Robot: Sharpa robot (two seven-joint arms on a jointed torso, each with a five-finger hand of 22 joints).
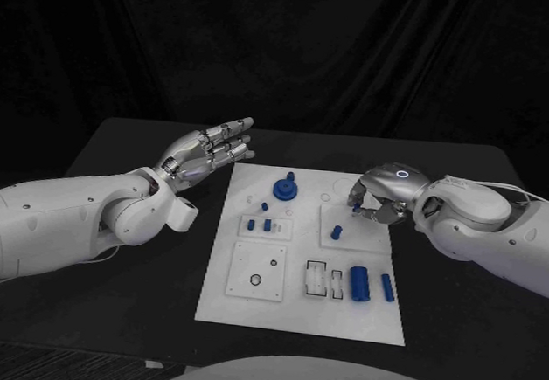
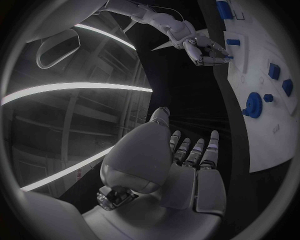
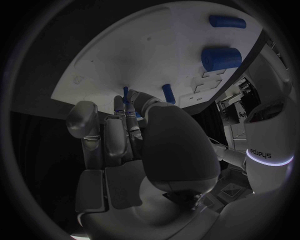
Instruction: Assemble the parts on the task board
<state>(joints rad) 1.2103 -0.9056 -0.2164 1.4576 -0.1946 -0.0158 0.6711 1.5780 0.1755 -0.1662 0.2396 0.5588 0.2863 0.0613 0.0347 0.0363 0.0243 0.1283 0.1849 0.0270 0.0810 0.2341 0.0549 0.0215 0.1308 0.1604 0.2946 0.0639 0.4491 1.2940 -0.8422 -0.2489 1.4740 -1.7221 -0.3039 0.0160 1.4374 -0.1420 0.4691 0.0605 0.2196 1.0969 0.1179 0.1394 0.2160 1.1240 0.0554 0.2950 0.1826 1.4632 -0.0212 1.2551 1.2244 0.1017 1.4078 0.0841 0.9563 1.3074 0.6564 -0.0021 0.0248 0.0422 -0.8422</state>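
The right hand (image 1: 377, 197) is pinching a small blue peg (image 3: 125, 93) over the task board (image 1: 301, 319); the left hand (image 1: 208, 153) is hovering flat, fingers spread, holding nothing.

Task board: flat white rectangular plate (image 1: 294, 310), lying at the middle of the black table in front of me, long side running away from me.
Round blue part: blue disc with a low raised hub, standing at the board's far end.
Small blue pegs: two short pieces (image 1: 258, 225), upright, left of centre.
Single blue peg: (image 1: 336, 232) upright, right of centre.
Blue cylinders: one thick (image 1: 360, 281), one slim (image 1: 387, 288), lying side by side at the near right.
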